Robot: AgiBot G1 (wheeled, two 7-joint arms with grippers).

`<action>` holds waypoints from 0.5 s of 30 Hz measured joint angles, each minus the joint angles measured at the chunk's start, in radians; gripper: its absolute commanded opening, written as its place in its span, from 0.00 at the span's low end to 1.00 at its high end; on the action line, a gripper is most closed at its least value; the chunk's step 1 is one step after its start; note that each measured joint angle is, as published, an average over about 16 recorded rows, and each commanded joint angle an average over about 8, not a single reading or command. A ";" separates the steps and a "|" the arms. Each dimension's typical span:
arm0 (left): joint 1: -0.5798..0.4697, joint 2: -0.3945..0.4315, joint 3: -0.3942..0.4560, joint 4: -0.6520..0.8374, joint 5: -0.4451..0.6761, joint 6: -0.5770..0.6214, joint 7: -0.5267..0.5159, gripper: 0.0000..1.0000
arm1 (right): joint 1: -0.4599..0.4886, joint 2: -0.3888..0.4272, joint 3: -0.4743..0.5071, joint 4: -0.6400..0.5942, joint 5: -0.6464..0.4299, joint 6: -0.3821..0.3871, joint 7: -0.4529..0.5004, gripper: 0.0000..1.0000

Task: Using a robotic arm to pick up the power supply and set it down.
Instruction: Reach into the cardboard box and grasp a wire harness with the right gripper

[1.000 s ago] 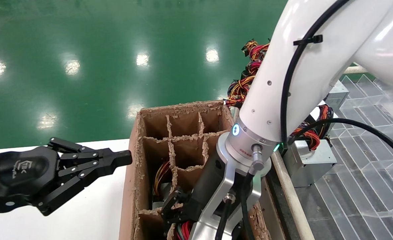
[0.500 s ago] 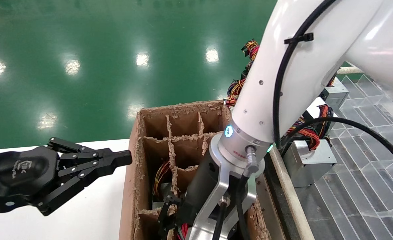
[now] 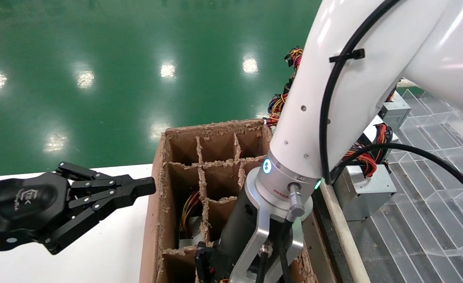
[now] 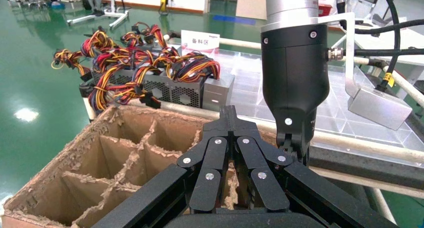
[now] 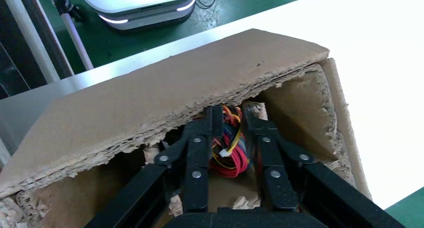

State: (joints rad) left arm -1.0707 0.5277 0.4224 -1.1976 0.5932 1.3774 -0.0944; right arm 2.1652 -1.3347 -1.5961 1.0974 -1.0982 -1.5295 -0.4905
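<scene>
Cardboard box (image 3: 152,220) w/ ragged dividers (image 3: 203,184) splits the space into narrow cells; far cells look open, near-left cell blocked by coloured wires (image 3: 190,206). Right hand (image 5: 232,133) sits down inside a near cell, fingers (image 5: 200,153) either side of a wire bundle (image 5: 231,155), torn cardboard walls close on both sides. Left hand (image 3: 145,188) hangs over bare white worktop (image 3: 109,251) beside the box, free room around it. Rail (image 3: 343,232) and power supplies (image 3: 366,192) crowd the box's right side.

Head view: from above, looking forward and down on the divided carton (image 3: 200,165). Left wrist view: low, level, beside the carton (image 4: 100,163). Right wrist view: close, looking into the carton (image 5: 165,97). All three share the carton.
</scene>
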 measured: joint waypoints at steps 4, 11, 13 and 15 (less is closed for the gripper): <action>0.000 0.000 0.000 0.000 0.000 0.000 0.000 0.00 | 0.002 0.002 -0.007 0.001 0.001 0.005 0.005 0.00; 0.000 0.000 0.000 0.000 0.000 0.000 0.000 0.00 | 0.003 0.014 -0.011 -0.011 0.008 0.013 0.012 0.00; 0.000 0.000 0.000 0.000 0.000 0.000 0.000 0.00 | 0.003 0.020 -0.010 -0.018 0.015 0.013 0.014 0.00; 0.000 0.000 0.000 0.000 0.000 0.000 0.000 0.00 | 0.004 0.028 -0.007 -0.026 0.023 0.012 0.016 0.00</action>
State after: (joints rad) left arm -1.0707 0.5277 0.4224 -1.1976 0.5932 1.3774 -0.0944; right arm 2.1693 -1.3071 -1.6031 1.0712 -1.0748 -1.5175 -0.4749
